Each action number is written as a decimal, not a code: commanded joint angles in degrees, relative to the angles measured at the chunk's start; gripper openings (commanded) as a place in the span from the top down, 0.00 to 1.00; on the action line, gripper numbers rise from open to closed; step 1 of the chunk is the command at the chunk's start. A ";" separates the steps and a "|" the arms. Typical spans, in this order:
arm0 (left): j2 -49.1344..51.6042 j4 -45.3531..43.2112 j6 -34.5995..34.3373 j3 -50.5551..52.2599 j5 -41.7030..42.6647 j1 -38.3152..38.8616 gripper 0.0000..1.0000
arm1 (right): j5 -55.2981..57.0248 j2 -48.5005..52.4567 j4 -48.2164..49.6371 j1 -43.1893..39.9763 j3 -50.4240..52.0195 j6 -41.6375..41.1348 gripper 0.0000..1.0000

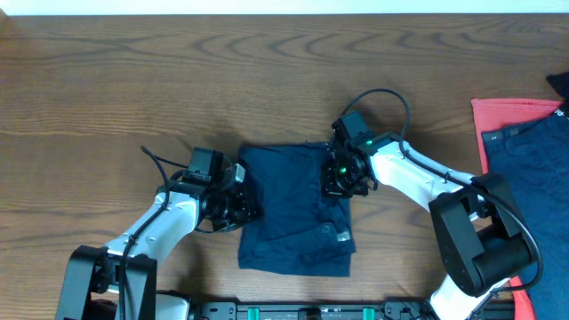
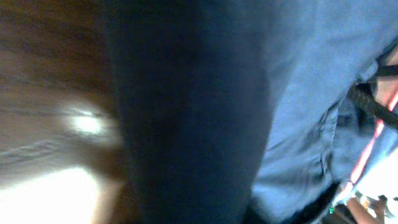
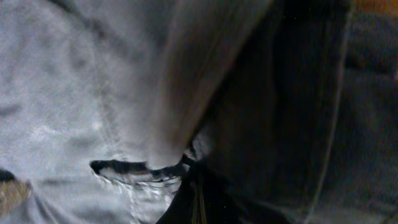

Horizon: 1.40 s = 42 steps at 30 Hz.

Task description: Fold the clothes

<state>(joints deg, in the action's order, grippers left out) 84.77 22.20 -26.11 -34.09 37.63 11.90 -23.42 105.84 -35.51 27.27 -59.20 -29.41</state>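
Shorts lie mid-table, folded to a rough rectangle. Long axis runs near-far, slightly skewed; near end widest. Small pale glint near right near corner, too small to identify.

Left gripper at shorts' left edge, pointing right onto fabric. Jaw state cannot be told: wrist view is blurred dark cloth.

Right gripper at shorts' right edge, far half, over fabric. Wrist view shows only close denim folds and seam, so grip cannot be told.

Red cloth under blue garment at table's right edge, well apart from shorts.
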 commanded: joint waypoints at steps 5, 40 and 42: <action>0.31 -6.34 9.51 -1.07 -17.00 -5.53 0.94 | 2.58 0.11 -2.47 -1.22 -0.26 0.81 0.99; 0.22 14.32 0.68 -2.03 -7.69 -3.15 0.55 | -2.54 6.49 30.08 -1.22 -0.26 -0.22 0.99; 0.22 11.23 0.70 -1.46 -8.44 -3.58 0.56 | -1.33 6.43 23.61 -1.22 -0.26 -3.26 0.99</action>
<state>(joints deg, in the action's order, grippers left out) 84.84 35.29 -22.96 -37.28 31.31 8.71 -25.08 111.81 -7.90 25.96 -59.51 -28.01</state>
